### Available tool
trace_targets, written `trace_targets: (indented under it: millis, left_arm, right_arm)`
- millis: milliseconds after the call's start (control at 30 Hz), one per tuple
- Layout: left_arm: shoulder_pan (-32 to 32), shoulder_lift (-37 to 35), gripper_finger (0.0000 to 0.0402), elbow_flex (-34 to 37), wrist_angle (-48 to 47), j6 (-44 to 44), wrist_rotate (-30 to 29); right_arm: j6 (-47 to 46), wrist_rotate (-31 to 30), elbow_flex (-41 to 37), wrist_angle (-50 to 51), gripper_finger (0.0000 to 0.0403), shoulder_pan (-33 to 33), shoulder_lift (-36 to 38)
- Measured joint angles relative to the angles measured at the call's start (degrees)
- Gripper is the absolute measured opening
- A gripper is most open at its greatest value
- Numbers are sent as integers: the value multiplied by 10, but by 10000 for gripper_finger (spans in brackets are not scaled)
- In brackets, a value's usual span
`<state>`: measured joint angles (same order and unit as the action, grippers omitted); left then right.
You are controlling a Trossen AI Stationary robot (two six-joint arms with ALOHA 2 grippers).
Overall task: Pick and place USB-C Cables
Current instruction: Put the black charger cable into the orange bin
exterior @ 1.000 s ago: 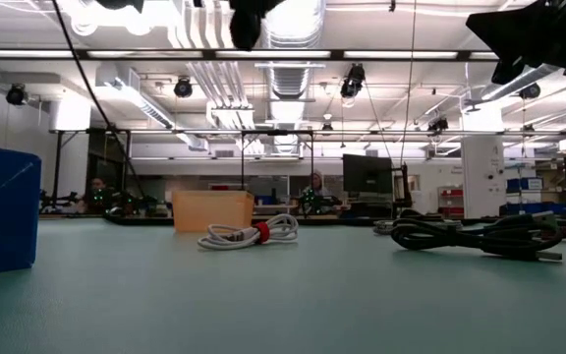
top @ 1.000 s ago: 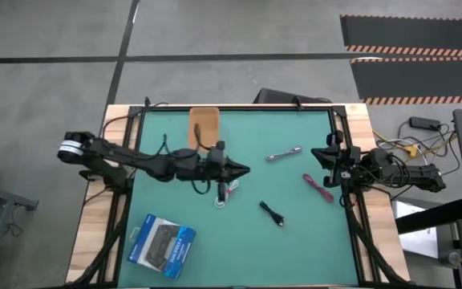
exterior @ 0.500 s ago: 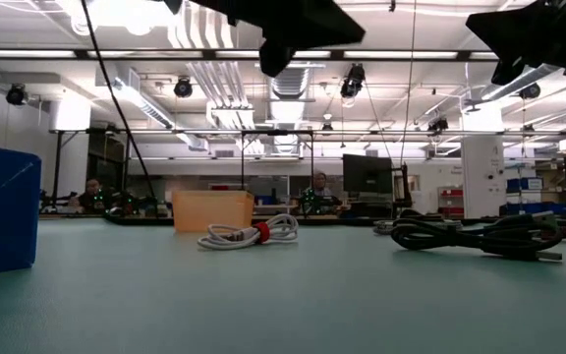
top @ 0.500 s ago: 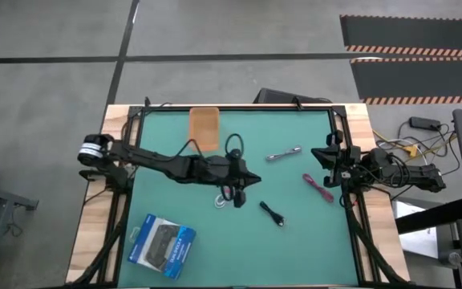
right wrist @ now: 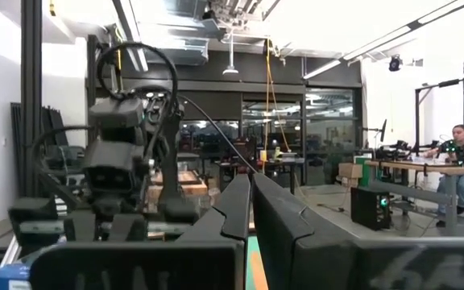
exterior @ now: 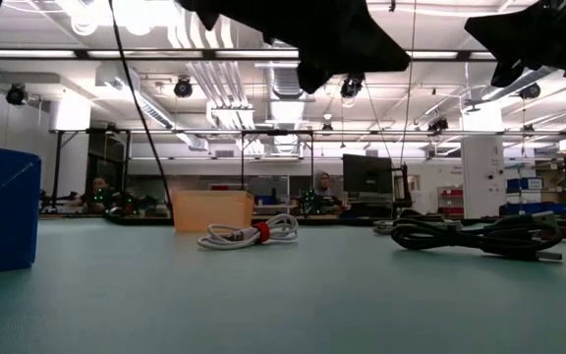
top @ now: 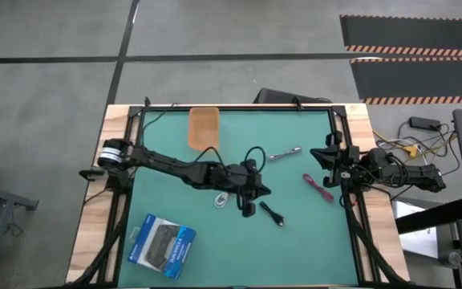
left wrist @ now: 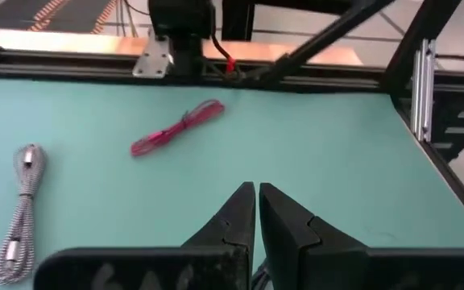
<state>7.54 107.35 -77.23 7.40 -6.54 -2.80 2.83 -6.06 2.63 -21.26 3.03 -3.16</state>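
Observation:
Four cables lie flat on the green mat. The white cable (top: 221, 199) (exterior: 249, 233) has a red tie. The black cable (top: 272, 213) (exterior: 475, 236) lies right of it, the silver-grey cable (top: 283, 153) (left wrist: 22, 209) farther back, and the magenta cable (top: 318, 187) (left wrist: 176, 129) near the right edge. My left gripper (top: 267, 192) (left wrist: 256, 193) is shut and empty, held above the mat between the white and black cables. My right gripper (top: 315, 154) (right wrist: 250, 181) is shut and waits at the table's right edge, pointing left.
A tan bin (top: 204, 127) (exterior: 212, 209) stands at the far edge of the mat. A blue-and-black box (top: 162, 245) (exterior: 3, 208) lies near the front left corner. A black frame (top: 339, 128) borders the mat. The low view shows people seated in the room behind.
My left gripper has moved toward the table's right and a little toward its near edge, passing over the white cable to the space between it and the black cable. It has stayed shut. The cables have not moved.

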Motion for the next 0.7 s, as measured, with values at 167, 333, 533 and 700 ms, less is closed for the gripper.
trace_targets:
  millis: [167, 333, 533, 700]
  left_arm:
    - [3, 24, 5, 4, -1, 0, 10]
    - [6, 45, 5, 7, 7, 0, 27]
    - [6, 63, 5, 7, 31, -1, 56]
    - [6, 67, 5, 10, 32, 14, 60]
  right_arm:
    - [0, 0, 0, 4, 9, 0, 0]
    - [0, 0, 0, 10, 9, 0, 0]
    - [2, 0, 0, 14, 9, 0, 0]
    - [2, 0, 0, 21, 9, 0, 0]
